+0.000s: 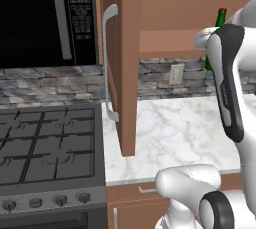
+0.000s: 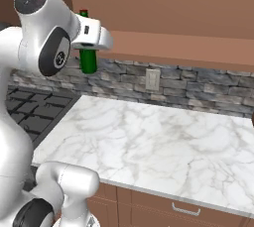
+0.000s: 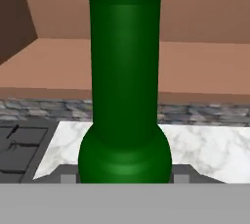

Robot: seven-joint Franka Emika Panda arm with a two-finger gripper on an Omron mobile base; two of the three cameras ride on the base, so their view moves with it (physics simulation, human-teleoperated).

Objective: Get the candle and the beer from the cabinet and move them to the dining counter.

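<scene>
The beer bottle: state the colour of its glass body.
Dark green; the beer bottle shows best in the hand view.

It was a kitchen: a gas stove (image 1: 47,143) under a black microwave (image 1: 47,18), a marble countertop (image 2: 158,141), stone backsplash (image 2: 198,89) and brown wall cabinet (image 1: 125,48).

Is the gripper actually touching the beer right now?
Yes. In the hand view the beer stands between the gripper fingertips. In the right base view the hand covers the bottle's neck.
</scene>
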